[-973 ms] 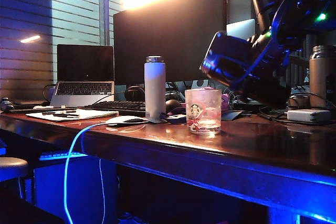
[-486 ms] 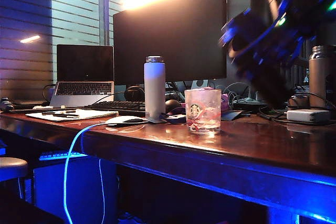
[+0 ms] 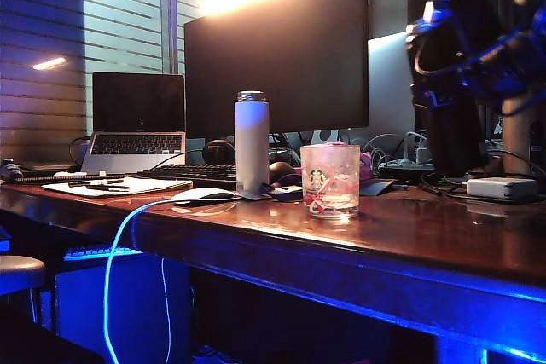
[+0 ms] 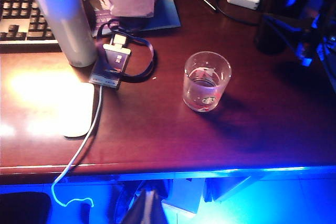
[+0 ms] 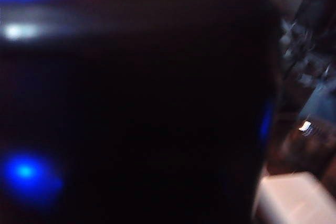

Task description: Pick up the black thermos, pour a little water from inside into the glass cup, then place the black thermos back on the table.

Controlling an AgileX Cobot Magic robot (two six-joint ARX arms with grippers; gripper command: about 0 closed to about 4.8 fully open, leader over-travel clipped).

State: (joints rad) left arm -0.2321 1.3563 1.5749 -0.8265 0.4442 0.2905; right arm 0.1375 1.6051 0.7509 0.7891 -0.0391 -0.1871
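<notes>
Black thermos [image 3: 452,91] stands upright, rim up, clamped in the right gripper [image 3: 478,66]; left gripper closed, empty.

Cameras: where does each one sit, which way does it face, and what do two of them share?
Exterior: low at the table's front edge, facing the monitor; right arm holds the thermos upright.
Left wrist: high, looking down on the cup; closed claw tips show at the bottom.
Right wrist: pressed against the thermos, black filling the picture; right claw hidden.
Shared: exterior and left wrist both show the cup and white bottle.
</notes>
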